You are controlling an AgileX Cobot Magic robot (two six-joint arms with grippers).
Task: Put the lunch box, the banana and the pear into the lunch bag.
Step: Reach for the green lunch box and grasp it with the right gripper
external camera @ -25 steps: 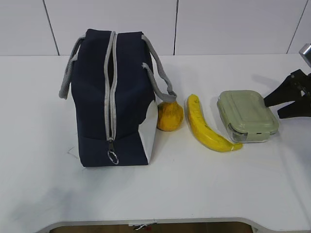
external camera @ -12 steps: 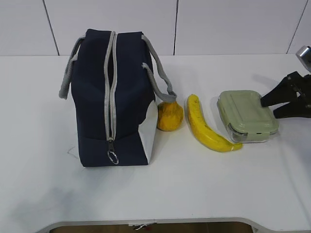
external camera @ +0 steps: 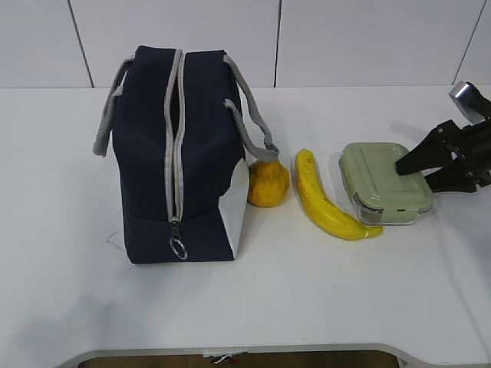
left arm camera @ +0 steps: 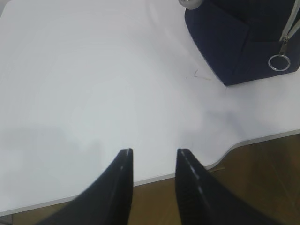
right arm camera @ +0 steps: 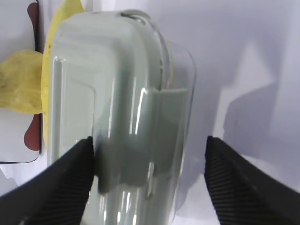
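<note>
The navy lunch bag (external camera: 176, 153) stands at the left with its top zipper partly open and its ring pull (external camera: 178, 247) at the front. The pear (external camera: 268, 184) sits against the bag's white side. The banana (external camera: 326, 203) lies right of the pear, and the green-lidded lunch box (external camera: 383, 182) lies right of the banana. My right gripper (external camera: 414, 175) is open around the box's right end. In the right wrist view the gripper (right arm camera: 150, 145) straddles the box (right arm camera: 117, 93); the left finger (right arm camera: 70, 173) touches the lid and the right finger stands apart. My left gripper (left arm camera: 153, 152) is open and empty.
The left gripper hovers over the table's front edge (left arm camera: 154, 178), left of the bag's corner (left arm camera: 234, 42) and its ring pull (left arm camera: 279, 62). Behind the box in the right wrist view are the banana (right arm camera: 65, 14) and the pear (right arm camera: 18, 86). A white wall runs behind the table.
My right gripper has moved left from the table's right edge until its open fingers straddle the lunch box's end. The box has shifted slightly left.
</note>
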